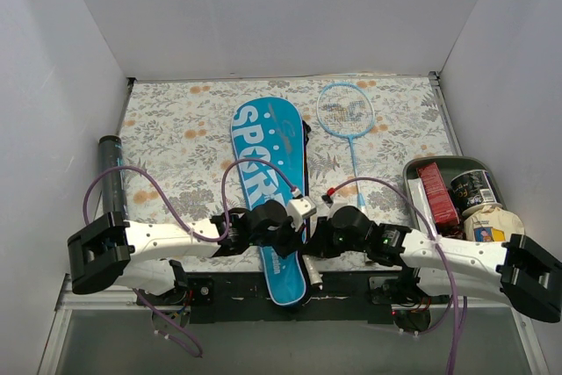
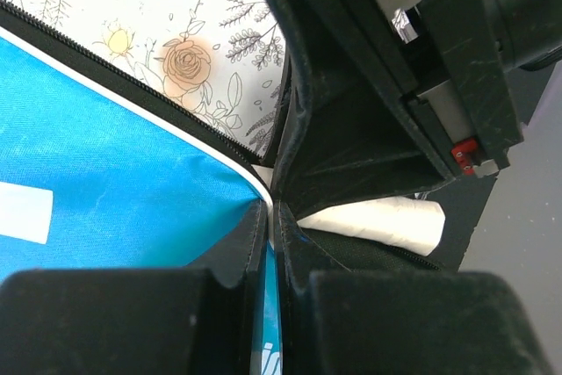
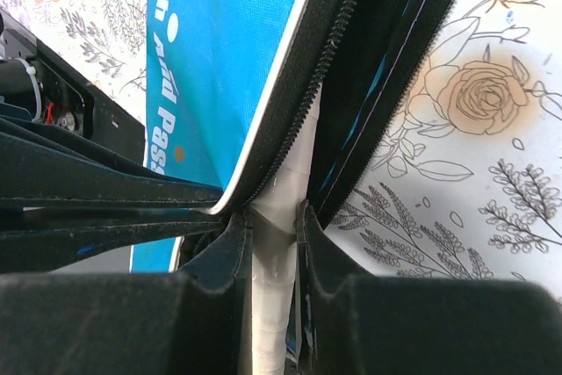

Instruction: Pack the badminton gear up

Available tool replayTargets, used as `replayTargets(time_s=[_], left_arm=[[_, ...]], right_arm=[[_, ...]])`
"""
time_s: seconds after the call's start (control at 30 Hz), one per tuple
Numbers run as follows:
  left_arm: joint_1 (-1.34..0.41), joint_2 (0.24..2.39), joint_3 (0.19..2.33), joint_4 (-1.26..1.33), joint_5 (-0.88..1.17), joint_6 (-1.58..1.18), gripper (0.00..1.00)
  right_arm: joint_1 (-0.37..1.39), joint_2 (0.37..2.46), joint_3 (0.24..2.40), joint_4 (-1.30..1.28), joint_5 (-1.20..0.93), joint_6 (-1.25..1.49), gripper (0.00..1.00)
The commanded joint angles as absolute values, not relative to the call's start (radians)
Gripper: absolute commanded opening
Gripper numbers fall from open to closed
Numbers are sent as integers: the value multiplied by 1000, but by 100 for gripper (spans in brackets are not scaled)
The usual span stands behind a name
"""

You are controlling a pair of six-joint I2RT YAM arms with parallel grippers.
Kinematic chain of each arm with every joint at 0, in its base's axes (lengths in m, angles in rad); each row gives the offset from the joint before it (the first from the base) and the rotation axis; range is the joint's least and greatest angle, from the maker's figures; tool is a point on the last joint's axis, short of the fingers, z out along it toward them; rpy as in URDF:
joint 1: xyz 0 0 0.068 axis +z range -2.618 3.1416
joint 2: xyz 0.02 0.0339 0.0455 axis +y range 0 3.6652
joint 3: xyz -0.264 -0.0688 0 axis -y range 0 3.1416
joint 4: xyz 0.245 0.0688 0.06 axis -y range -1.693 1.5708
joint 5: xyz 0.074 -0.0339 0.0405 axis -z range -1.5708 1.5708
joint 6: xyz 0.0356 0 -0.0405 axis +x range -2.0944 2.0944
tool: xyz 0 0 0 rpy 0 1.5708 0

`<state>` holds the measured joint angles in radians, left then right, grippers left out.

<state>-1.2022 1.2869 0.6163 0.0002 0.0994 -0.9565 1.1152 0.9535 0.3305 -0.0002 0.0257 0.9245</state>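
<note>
**Both end effectors clamped at the cover's mouth**

The floral worktop (image 1: 176,129) fills the frame, and your blue SPORT cover (image 1: 263,147) runs lengthwise down its middle, narrow end at bottom centre between the arms. A light-blue racket (image 1: 346,111) lies just right of it, upper centre, not touching. The black tube (image 1: 110,173) sits along the left edge. Your left end effector (image 2: 270,217) is pressed together, pinching the cover's top flap edge. Your right end effector (image 3: 272,226) squeezes a white handle (image 3: 274,305) between the unzipped halves.
</note>
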Motion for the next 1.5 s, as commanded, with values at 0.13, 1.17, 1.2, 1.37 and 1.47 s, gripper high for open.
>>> replayTargets(time_s=[0.13,1.17,1.2,1.37,1.47], left_arm=[[-1232,1253,592,113,141,-942,0],[-1233,1049,442,294,31,-979,0],[-1233,1057,437,307,23,-979,0],[-1233,1062,417,331,-34,-959,0],[-1233,1037,410,321,-41,-954,0]], right_arm=[[1126,1075,365,412,-51,959,1],[1193,1002,196,779,-49,1121,1],[1203,1038,187,846,-49,1129,1],[1239,1140,166,963,-46,1144,1],[1238,1180,173,976,-58,1137,1]])
